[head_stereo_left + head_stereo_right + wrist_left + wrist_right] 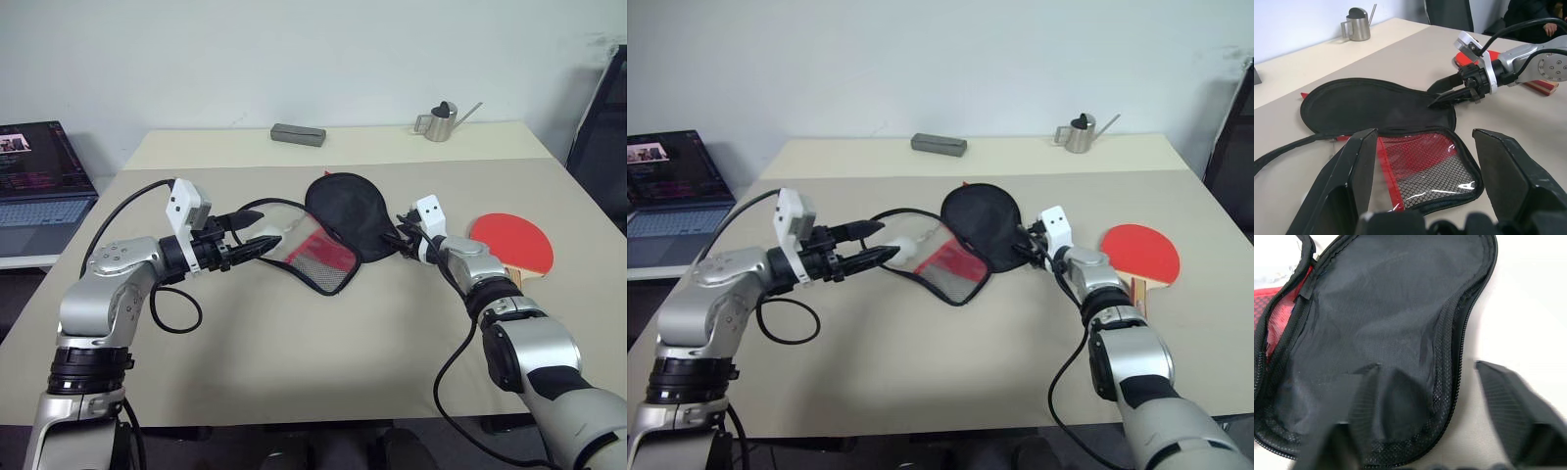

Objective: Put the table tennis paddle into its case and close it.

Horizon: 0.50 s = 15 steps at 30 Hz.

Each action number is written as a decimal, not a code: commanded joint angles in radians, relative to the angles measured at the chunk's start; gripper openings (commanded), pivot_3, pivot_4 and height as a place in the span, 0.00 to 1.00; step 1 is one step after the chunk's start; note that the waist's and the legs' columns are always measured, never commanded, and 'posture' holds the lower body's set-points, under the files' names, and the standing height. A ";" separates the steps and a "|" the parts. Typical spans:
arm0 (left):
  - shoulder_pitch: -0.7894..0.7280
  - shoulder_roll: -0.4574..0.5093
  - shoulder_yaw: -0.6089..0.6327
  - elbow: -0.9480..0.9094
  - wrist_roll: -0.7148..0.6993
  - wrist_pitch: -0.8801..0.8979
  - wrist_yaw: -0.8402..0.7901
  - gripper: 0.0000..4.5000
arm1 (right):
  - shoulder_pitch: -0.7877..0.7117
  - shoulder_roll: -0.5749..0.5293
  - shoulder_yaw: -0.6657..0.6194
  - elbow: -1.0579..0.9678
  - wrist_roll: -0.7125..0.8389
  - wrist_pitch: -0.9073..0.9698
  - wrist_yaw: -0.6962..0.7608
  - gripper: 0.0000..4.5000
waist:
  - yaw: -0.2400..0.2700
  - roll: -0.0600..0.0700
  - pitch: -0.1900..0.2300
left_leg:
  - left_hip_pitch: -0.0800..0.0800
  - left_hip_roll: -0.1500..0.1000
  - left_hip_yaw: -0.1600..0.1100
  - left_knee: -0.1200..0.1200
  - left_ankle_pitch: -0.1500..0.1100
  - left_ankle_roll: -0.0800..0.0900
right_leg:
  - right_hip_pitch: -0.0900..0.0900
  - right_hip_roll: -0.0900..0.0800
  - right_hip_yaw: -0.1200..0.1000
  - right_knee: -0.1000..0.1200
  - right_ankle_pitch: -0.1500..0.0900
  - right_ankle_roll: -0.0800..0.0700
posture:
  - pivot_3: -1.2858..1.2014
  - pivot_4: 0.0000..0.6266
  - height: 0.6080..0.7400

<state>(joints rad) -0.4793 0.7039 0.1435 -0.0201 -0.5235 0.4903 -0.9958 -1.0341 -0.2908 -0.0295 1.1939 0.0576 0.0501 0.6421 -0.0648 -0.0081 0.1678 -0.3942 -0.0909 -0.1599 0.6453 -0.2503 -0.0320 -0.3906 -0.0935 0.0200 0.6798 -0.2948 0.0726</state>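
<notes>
Nearest us, our left gripper (257, 233) holds its two fingers apart above the mesh flap of the case (1376, 105); they do not pinch it. Our right gripper (1442, 93), jaws apart, straddles the lining's zip edge. The case looks soft, light and floppy, so we judge the stiffer edging the best hold. Beyond our right gripper lies the table tennis paddle (511, 240), rigid and flat. We read no writing.
</notes>
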 commanded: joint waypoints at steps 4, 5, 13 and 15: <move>0.016 0.009 0.015 -0.012 0.008 -0.028 -0.003 0.75 | -0.013 0.005 0.030 -0.028 -0.054 -0.054 -0.044 0.17 | -0.002 0.000 0.000 | 0.000 0.000 0.000 0.000 0.000 0.000 | 0.000 0.000 0.000 0.000 0.000 0.000 | 0.52 0.24 1.00; 0.022 0.011 0.016 -0.014 0.009 -0.028 -0.003 0.75 | -0.009 0.006 0.037 -0.034 -0.064 -0.058 -0.052 0.09 | -0.002 0.000 0.000 | 0.000 0.000 0.000 0.000 0.000 0.000 | 0.000 0.000 0.000 0.000 0.000 0.000 | 0.52 0.24 1.00; 0.101 0.019 0.056 -0.066 -0.010 -0.012 0.013 0.75 | 0.034 0.005 0.016 -0.154 -0.043 0.050 -0.068 0.01 | -0.004 0.000 0.000 | 0.001 0.000 0.000 0.000 0.000 0.000 | 0.000 0.000 0.001 0.000 0.000 0.000 | 0.52 0.24 1.00; 0.125 0.019 0.063 -0.097 -0.025 0.004 0.013 0.75 | 0.070 -0.003 0.005 -0.261 -0.022 0.152 -0.065 0.01 | -0.003 0.000 0.000 | 0.000 0.000 0.000 0.000 0.000 0.000 | 0.000 0.000 0.001 0.000 0.000 0.000 | 0.52 0.24 1.00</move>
<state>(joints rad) -0.3599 0.7054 0.1683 -0.0545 -0.5159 0.4912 -0.9880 -0.9766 -0.2828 -0.0013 1.0313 0.0061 0.1331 0.5812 -0.0679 -0.0081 0.1678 -0.3939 -0.0908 -0.1605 0.6452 -0.2503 -0.0320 -0.3907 -0.0933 0.0207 0.6801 -0.2948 0.0726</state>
